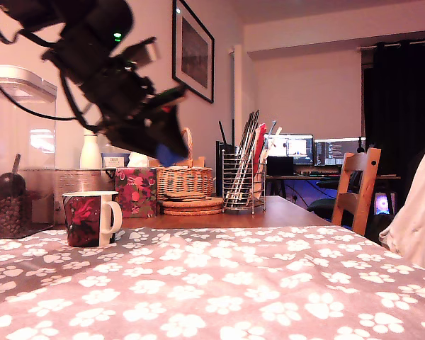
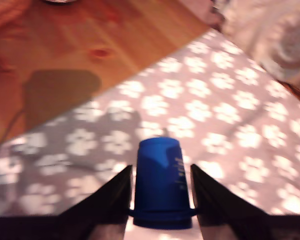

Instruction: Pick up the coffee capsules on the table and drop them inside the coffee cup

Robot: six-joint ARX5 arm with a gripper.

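Hand (image 2: 161,197) clamped on the blue capsule (image 2: 160,189), one dark finger (image 2: 107,200) pressed to each side of its tapered body, flanged rim nearest the wrist camera and narrow end pointing away toward the cloth below. In the exterior view, hand (image 1: 168,145) raised high above the tabletop (image 1: 283,212) on the dark arm (image 1: 92,49), tilted downward toward the exterior view's right, a patch of the blue capsule (image 1: 170,154) showing at its tip. Coffee cup (image 1: 91,219) upright on the grey paw-print cloth (image 1: 219,283) at the exterior view's left, white handle turned toward the exterior view's right, below the hand and off to that view's left of it, well apart from it. Cream capsule not found in either view. Behind the cup, a floral-print tissue box (image 1: 135,192), a wicker basket (image 1: 185,181), a stack of round woven mats (image 1: 192,205) and a wire holder (image 1: 243,183) full of upright utensils, all on bare wood. Farther back, a wooden chair (image 1: 358,185) and lit monitors (image 1: 312,149). Under the hand in the wrist view, paw-print cloth (image 2: 215,120) meeting bare wood (image 2: 90,40), with a dark shadow across both.
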